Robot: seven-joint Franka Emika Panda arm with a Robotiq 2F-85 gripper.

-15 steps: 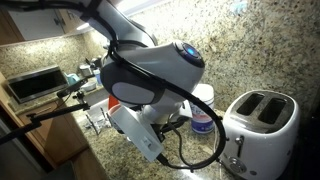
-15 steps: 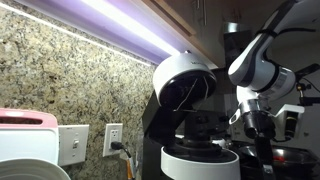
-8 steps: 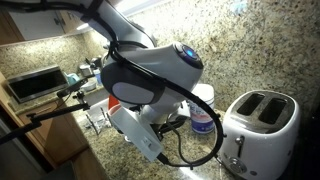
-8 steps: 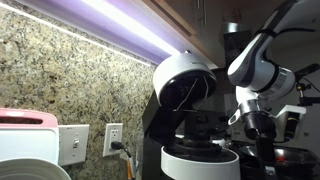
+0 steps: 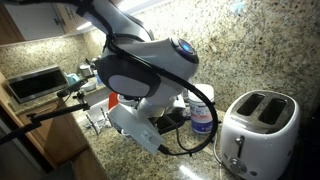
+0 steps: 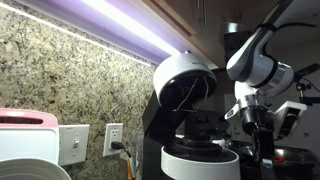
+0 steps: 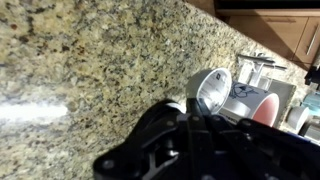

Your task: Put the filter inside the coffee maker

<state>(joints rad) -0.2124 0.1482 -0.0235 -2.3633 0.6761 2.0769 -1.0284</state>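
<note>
A: Gripper?
B: Dark blurred mass at the bottom of the wrist view. The jaws are together; can't tell if anything thin sits in them.
A: Filter?
B: Can't make it out in any view, so can't say where it is.
A: Coffee maker?
B: In an exterior view, centre: coffee maker, black body, white-grey rounded top, round white-rimmed part low in front. It stands against the granite wall. The wrist view shows a white cup, just past the gripper.
A: Arm?
B: Arm comes in from the upper right of that view. Its wrist end hangs just beside the coffee maker. Touching or not, can't tell. In an exterior view the arm fills the middle, with a blue spot on the joint and a black cable looping under it.
A: Rest?
B: White two-slot toaster on the counter, at right. Tub, white with a blue label, between arm and toaster, partly hidden. Outlet with a plug in it, on the wall beside the coffee maker. Light strip above.
</note>
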